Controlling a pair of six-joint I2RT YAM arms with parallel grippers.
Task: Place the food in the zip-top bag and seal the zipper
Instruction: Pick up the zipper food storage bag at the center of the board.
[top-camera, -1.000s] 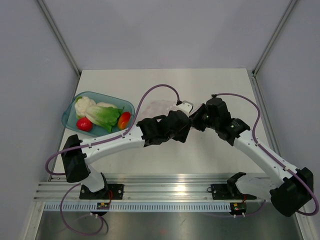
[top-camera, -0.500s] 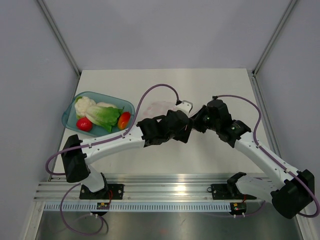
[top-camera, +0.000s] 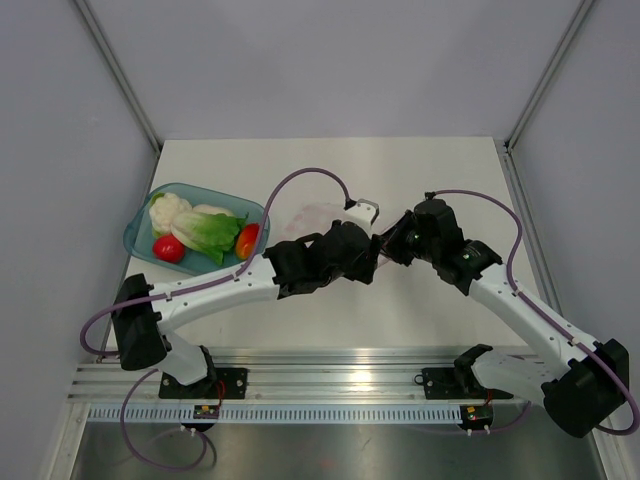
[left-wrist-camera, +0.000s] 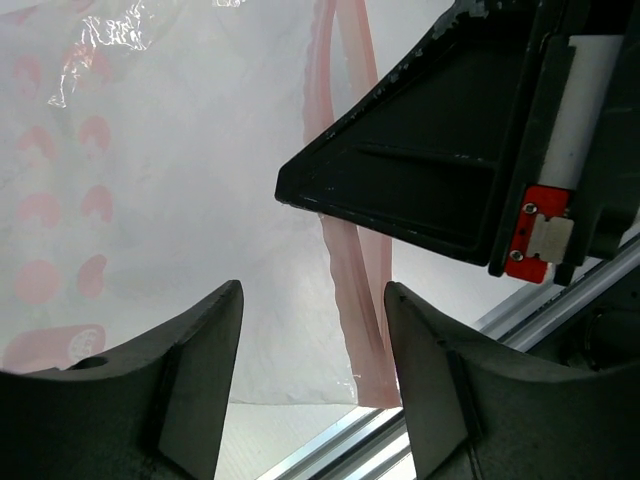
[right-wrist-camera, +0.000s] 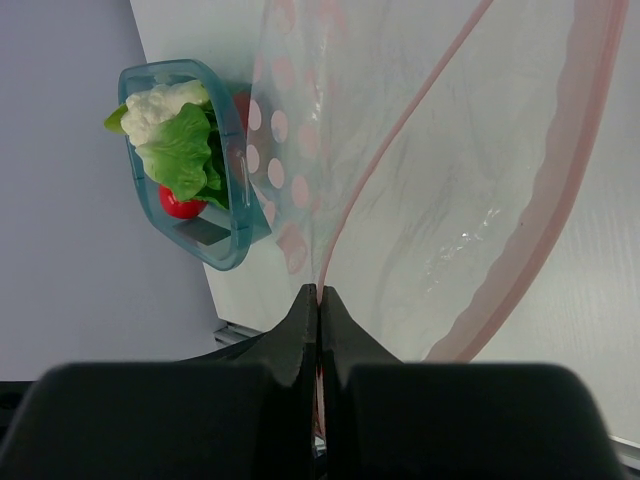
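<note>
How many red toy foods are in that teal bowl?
2: a red tomato in the near-left corner of the teal bowl, a red-orange piece at its right end. The lettuce leaf may hide others.

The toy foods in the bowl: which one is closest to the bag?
The red-orange tomato at the right end of the bowl, nearest the bag. The other tomato, cauliflower and green leaf lie farther left.

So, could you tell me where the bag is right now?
In the top view the bag lies mid-table, just right of the bowl, partly hidden under the left arm; the right fingers pinch one lip of its open mouth.
</note>
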